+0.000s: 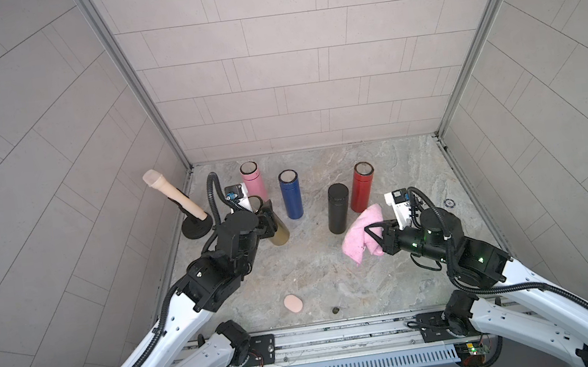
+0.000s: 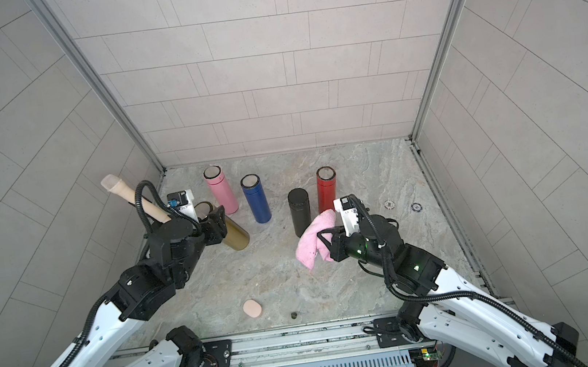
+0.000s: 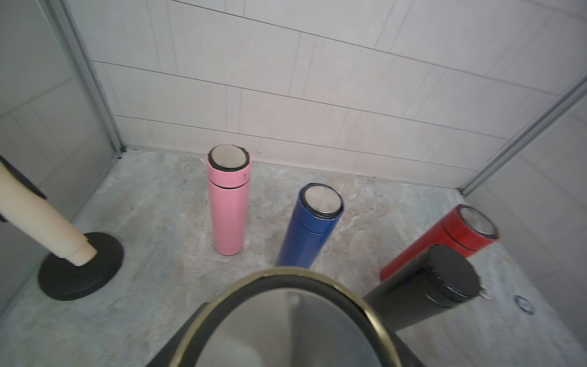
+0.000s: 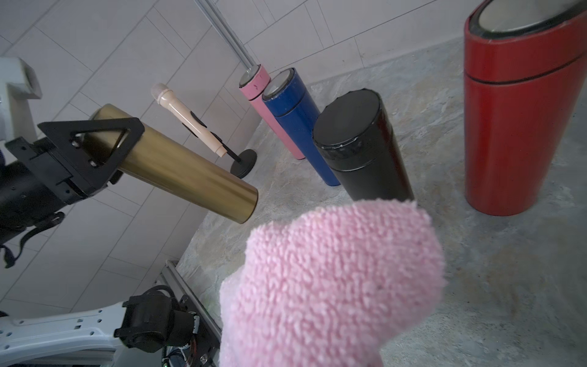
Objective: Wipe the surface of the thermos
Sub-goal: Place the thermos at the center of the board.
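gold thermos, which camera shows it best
Right wrist view: the gold thermos shows most of its side, tilted, in the left gripper. Both top views show only its lower part past the gripper; the left wrist view, only its blurred top.

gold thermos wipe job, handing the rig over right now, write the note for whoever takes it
Left gripper: shut on the gold thermos near its top, holding it tilted.
Right gripper: shut on the pink cloth.
Cloth and gold thermos are apart; no contact yet.
Pink thermos, blue thermos, black thermos and red thermos stand upright on the table.
Done: thermos and cloth both gripped.
Left: bring the cloth to the gold thermos and wipe its surface.
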### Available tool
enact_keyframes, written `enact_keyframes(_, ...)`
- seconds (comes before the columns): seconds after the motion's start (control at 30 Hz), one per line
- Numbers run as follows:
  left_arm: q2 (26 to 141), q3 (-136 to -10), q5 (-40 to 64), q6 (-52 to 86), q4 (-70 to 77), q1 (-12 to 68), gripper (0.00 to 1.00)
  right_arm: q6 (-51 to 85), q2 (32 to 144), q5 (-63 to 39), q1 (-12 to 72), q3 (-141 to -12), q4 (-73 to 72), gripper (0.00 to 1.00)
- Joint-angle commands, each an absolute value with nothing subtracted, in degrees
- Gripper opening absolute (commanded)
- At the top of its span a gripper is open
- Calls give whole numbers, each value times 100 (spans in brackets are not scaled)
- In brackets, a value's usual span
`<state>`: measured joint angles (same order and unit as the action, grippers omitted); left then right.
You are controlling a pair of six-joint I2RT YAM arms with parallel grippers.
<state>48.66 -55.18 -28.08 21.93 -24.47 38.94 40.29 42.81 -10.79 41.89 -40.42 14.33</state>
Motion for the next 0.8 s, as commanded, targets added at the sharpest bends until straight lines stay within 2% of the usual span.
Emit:
enact_keyframes(0.0,5301,-5491,-3312,1468,-1965,3669,0,3716,4582,-817,4203,-4241,1512,0)
enact_keyframes(0.33,6846,-5616,-2841,1336,-694,3044,0,3341,4733,-528,4190,-4604,1723,0)
enact_keyframes(0.77,7676,-5351,-2166,1813,705,2432,0,3175,4675,-531,3987,-4614,1786,0)
